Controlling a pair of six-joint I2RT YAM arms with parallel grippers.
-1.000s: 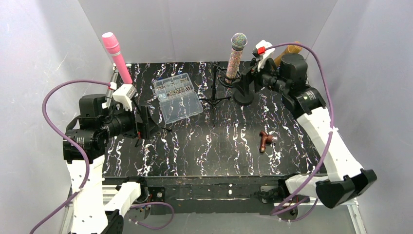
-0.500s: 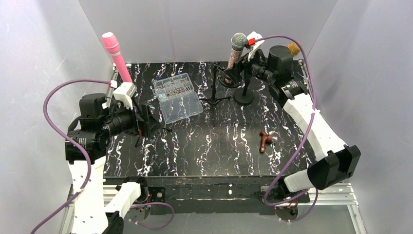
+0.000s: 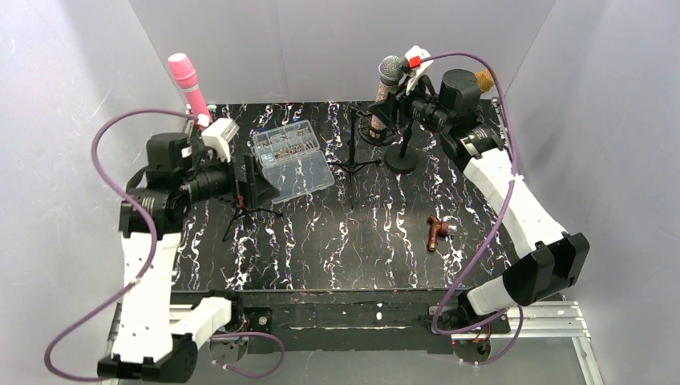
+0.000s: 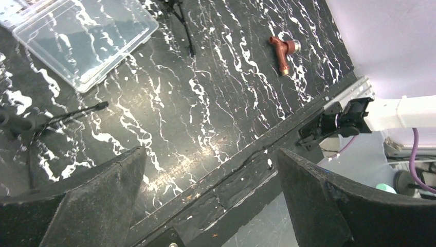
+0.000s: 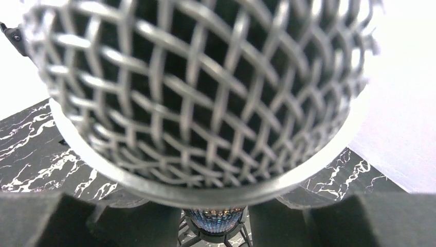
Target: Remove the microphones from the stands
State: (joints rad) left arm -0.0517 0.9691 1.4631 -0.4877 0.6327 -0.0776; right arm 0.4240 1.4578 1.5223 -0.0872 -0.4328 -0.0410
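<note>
- Microphone (image 3: pixel 390 72) with the silver mesh head stands close to upright in its stand (image 3: pixel 401 163) at the back right of the table (image 3: pixel 353 249), head on top.
- The right claw (image 3: pixel 385 112) comes at it from the right. One finger sits on each side of the handle, just under the head.
- In the right wrist view the mesh head (image 5: pixel 205 87) fills the frame, and the handle runs down between the two fingers (image 5: pixel 46 218).
- These fingers stand partway in; I cannot tell whether they press on the handle yet.
- The left claw (image 4: pixel 208 170) is spread wide and holds nothing. It hangs over the left of the table beside the clear box (image 3: pixel 293 160), well apart from the microphone.
- The right arm is plainly the nearer, and the way out is probably up along the handle's axis.
</note>
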